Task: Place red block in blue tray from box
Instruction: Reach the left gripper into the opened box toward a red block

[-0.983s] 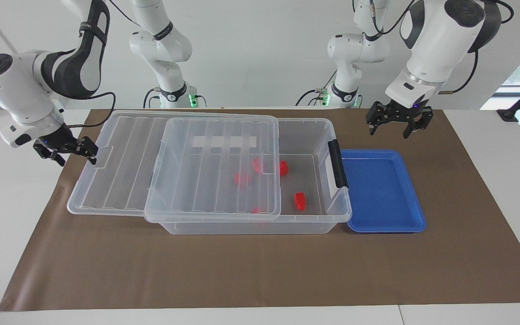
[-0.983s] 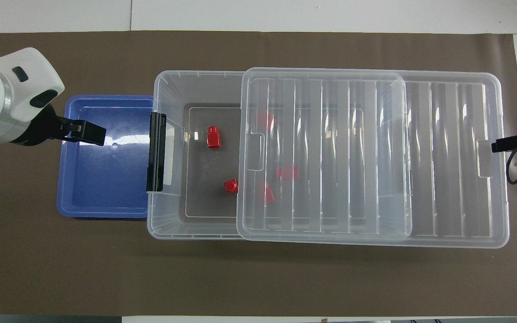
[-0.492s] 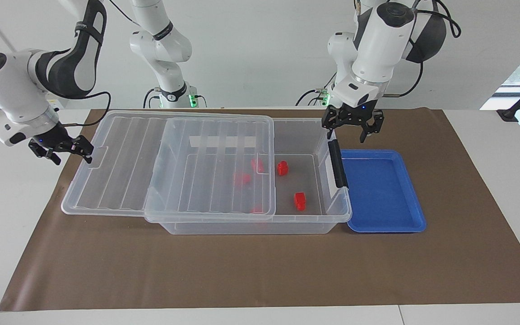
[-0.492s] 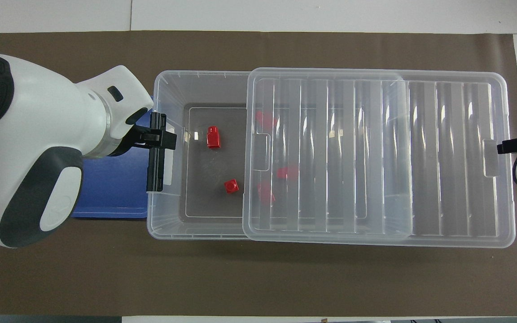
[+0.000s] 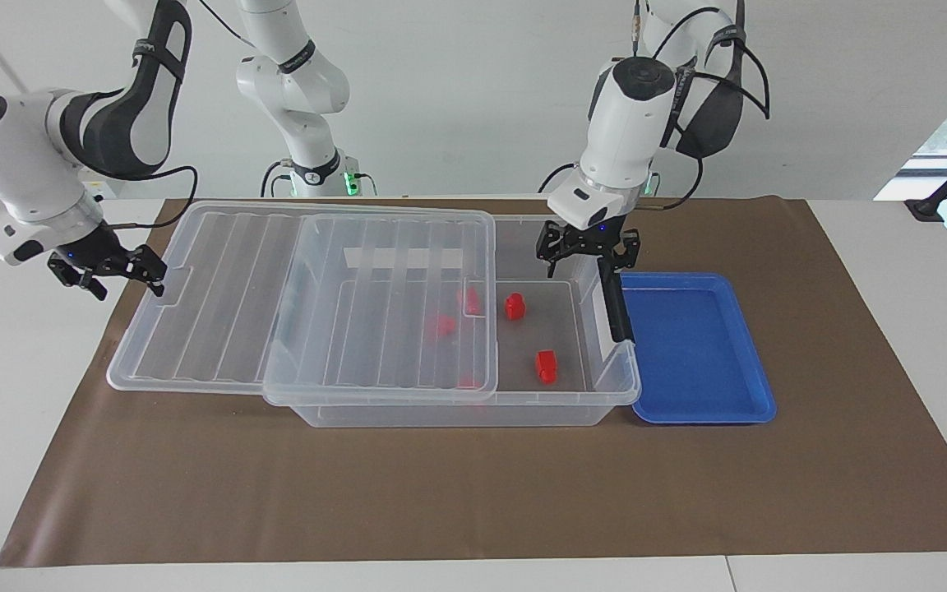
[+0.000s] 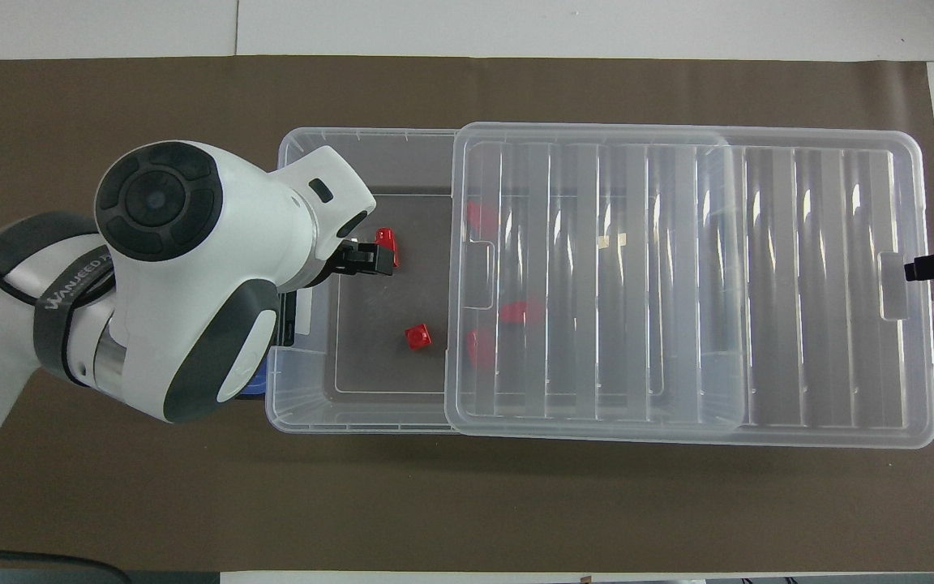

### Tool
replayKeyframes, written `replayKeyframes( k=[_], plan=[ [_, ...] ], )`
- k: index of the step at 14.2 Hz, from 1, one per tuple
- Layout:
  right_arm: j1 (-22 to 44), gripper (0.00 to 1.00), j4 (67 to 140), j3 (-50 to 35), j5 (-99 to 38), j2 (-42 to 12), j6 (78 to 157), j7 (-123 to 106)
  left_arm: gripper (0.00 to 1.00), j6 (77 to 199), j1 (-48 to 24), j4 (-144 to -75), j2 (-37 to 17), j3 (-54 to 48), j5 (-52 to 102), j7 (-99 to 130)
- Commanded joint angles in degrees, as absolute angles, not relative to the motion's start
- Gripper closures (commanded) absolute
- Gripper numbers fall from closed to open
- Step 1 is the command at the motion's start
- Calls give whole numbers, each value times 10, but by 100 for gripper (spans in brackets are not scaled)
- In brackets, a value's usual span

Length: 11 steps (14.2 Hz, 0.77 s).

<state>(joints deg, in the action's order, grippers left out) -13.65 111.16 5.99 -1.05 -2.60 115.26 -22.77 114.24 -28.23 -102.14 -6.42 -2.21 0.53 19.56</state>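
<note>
The red block (image 5: 546, 366) farthest from the robots is being left lying on the floor of the box (image 5: 605, 395), in the uncovered part toward the left arm's end of the bench, with its long axis being pointed roughly from the robots' edge to the edge away from them. In the overhead view it (image 6: 387, 243) is being half covered by the left gripper (image 6: 370, 259), so only its top end is being shown there, while the facing view is showing it whole. The left gripper (image 5: 586, 249) is being held up over the open end of the box with its fingers spread and nothing between them. The blue tray (image 5: 699, 349) is being almost fully hidden by the left arm from overhead, but is being seen plainly from the front, touching the box's end. The right gripper (image 5: 124, 270) is being kept at the lid (image 5: 219, 304) edge toward the right arm's end, and whether it's pinching the lid can't be told. Other red blocks are being blurred by the lid.
</note>
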Motion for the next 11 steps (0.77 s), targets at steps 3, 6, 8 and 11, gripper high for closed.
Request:
replayKeyframes(
  k=[3, 6, 8, 11],
  plan=[
    [-139, 0, 1111, 56, -16, -23, 1155, -243, 1, 1204, -301, -1032, -112, -15, 5, 242],
    [-135, 0, 1079, 55, -18, -34, 1127, -240, 1, 1259, -302, -1057, -133, -15, 5, 244],
    [-134, 0, 1066, 54, -18, -36, 1114, -238, 1, 1272, -301, -1058, -146, -15, 4, 245],
    [-120, 0, 1058, 54, -19, -37, 1105, -236, 1, 1297, -302, -1056, -177, -15, 4, 256]
  ],
)
